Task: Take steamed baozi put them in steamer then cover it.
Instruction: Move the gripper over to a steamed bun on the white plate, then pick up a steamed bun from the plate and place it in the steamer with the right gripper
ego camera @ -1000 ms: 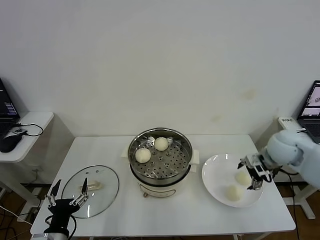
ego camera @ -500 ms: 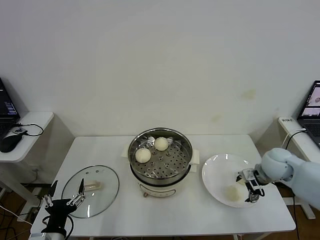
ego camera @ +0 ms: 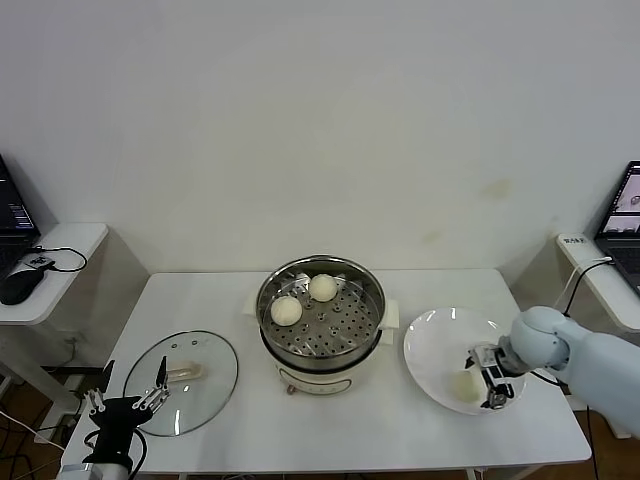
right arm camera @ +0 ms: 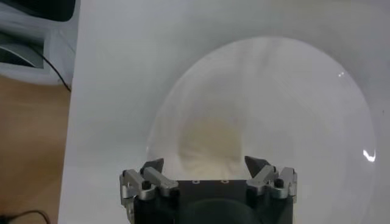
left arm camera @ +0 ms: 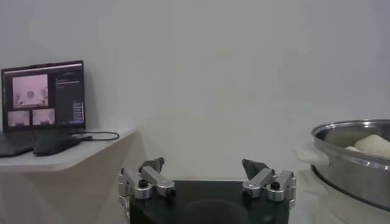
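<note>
The steel steamer [ego camera: 320, 318] stands mid-table with two steamed baozi [ego camera: 286, 310] [ego camera: 322, 287] on its perforated tray. My right gripper [ego camera: 484, 380] is low over the white plate [ego camera: 432, 345], open, with one baozi [right arm camera: 210, 145] on the plate between its fingers, a gap showing on each side. In the head view that baozi [ego camera: 462, 385] shows just beside the fingers. The glass cover [ego camera: 205, 355] lies flat at the table's left. My left gripper [ego camera: 128, 403] hangs open at its front edge. The left wrist view shows the left gripper [left arm camera: 205, 173] empty, with the steamer [left arm camera: 350, 167] to one side.
A low side table [ego camera: 55, 250] with a laptop and a mouse stands off the table's left end. Another laptop [ego camera: 625, 215] sits on a stand to the right. The white wall runs close behind the table.
My right gripper has come down and inward onto the plate and now straddles a baozi. The other plate baozi seen earlier is hidden by it. The left gripper sank slightly.
</note>
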